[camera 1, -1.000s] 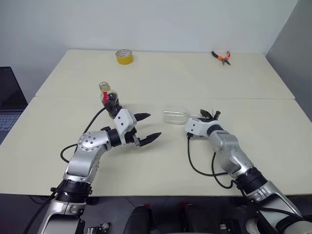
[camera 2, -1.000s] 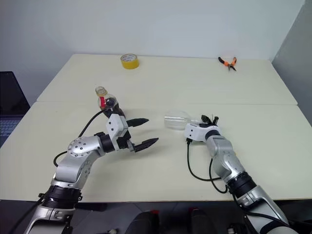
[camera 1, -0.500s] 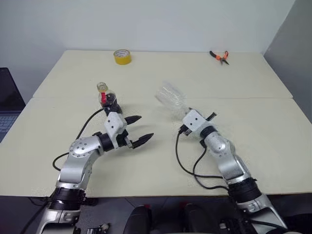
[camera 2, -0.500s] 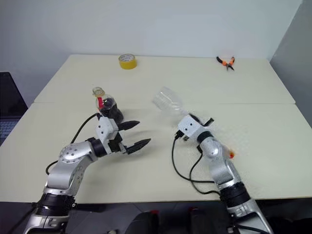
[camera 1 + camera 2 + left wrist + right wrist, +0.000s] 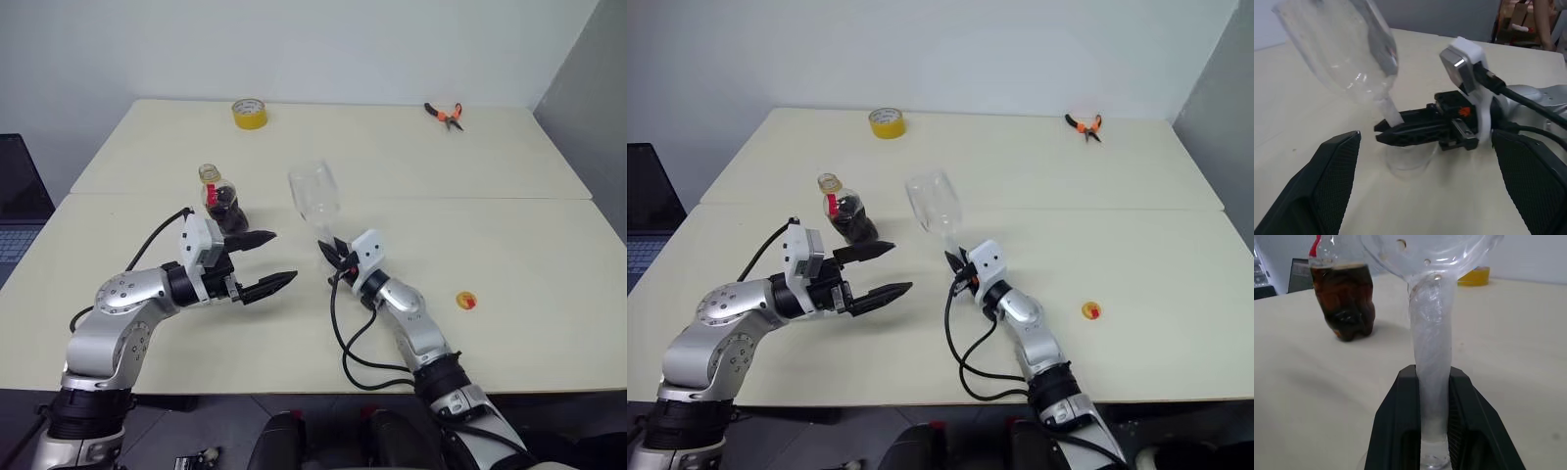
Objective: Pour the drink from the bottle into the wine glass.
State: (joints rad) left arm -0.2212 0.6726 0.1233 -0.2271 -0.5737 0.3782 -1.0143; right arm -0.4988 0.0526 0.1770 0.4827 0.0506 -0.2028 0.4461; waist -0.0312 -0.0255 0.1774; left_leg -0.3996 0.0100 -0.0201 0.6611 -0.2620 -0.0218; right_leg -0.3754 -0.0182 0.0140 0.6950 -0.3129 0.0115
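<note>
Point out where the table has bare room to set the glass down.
Bare tabletop lies between the small yellow cap and the orange-handled pliers, and behind the clear stemmed wine glass toward the yellow tape roll. It is crowded around the squat cola bottle, the open left gripper and right gripper.

Both robot arms are built of rounded silver-grey metal segments, with a disc-shaped joint cover ringed by small screws on the left arm and black collars near the base. Each hand, the left hand (image 5: pixel 257 262) and the right hand (image 5: pixel 333 257), has two tapered matte black fingers (image 5: pixel 1327 182) behind a white boxy wrist housing. Loose black cables loop from each wrist along the arm, and the right hand carries what may be a small orange-red mark.
</note>
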